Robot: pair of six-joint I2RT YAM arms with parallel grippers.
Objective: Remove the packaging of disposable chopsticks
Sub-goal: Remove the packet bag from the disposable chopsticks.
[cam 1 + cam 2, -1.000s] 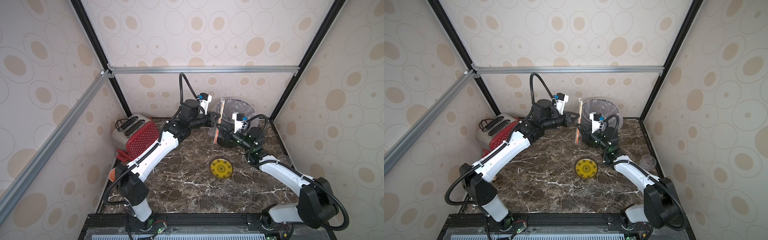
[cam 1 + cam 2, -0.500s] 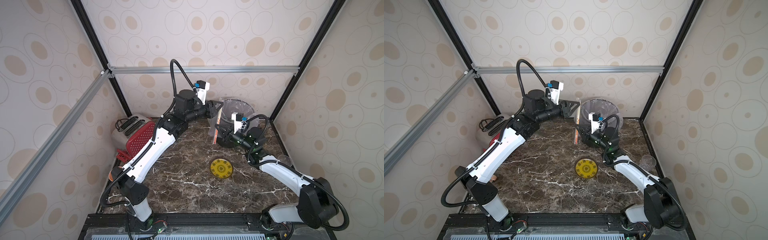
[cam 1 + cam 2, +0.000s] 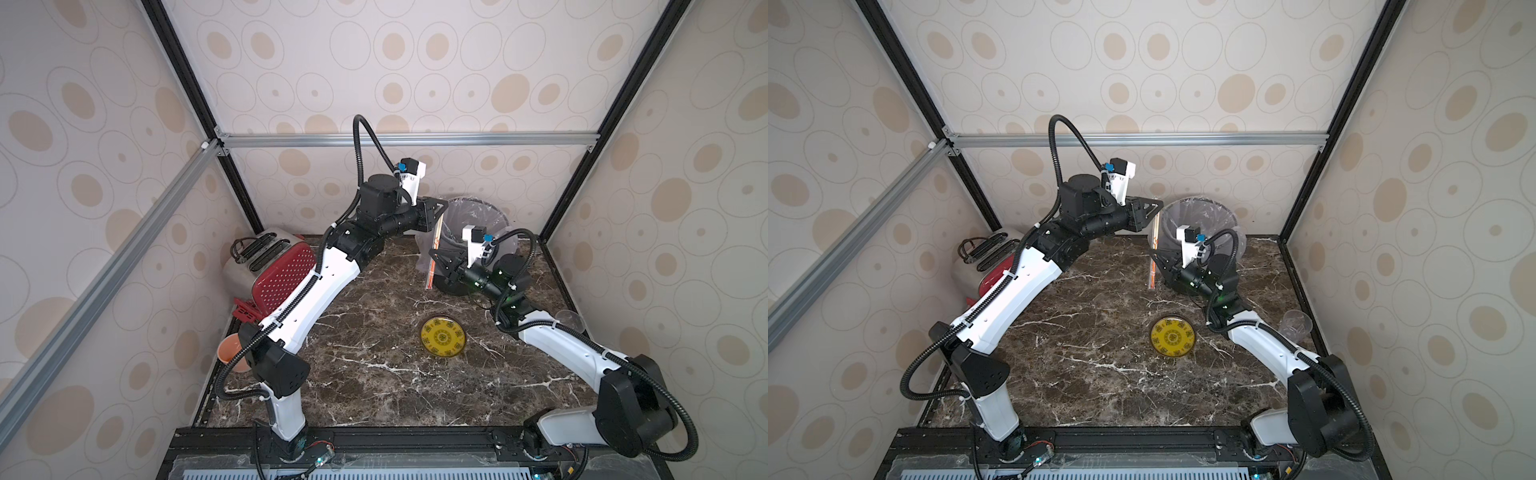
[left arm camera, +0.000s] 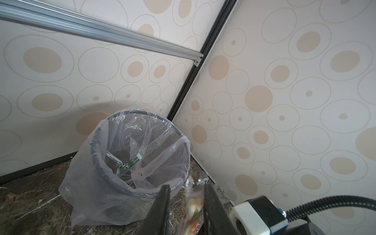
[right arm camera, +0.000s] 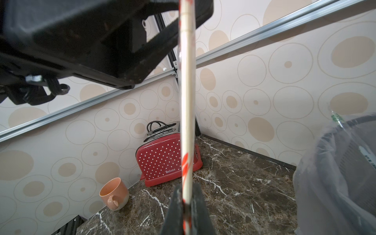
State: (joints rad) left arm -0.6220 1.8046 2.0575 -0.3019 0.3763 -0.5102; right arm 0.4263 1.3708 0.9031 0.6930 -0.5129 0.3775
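Up and toward the back wall goes the left arm since a second ago, so its pincer [image 4: 186,185] now sits at the top end of the sleeve rather than lower along it. The right arm has not shifted.

Over the marble desk [image 3: 374,374] both arms reach toward the back middle, just in front of the lined bin [image 4: 140,122]. The red toaster [image 3: 282,274] stands off to the left with a mug [image 5: 114,193] near it. The yellow disc [image 3: 443,343] lies near the middle, well apart from the work.

Between the two arms the sleeve [image 5: 185,168] stands nearly upright. Whether its foot touches the desk I cannot tell. The right pincer [image 5: 187,186] is clamped on the striped lower part, pinching the chopsticks [image 5: 186,101] inside it. The left pincer's jaws stand apart with the crumpled clear tip of the sleeve between them. The tip lies closer to one finger and is not gripped.

No part of the sleeve has come off the sticks yet. The step in hand looks like a fresh grip at the top end. Next, the left jaws need to close on the loose plastic at the tip rather than on the wood. They can then draw away along the line of the sticks, with the bin close by for the waste. The right grip pins plastic and wood together, so I judge that the sleeve must tear or that grip must ease.
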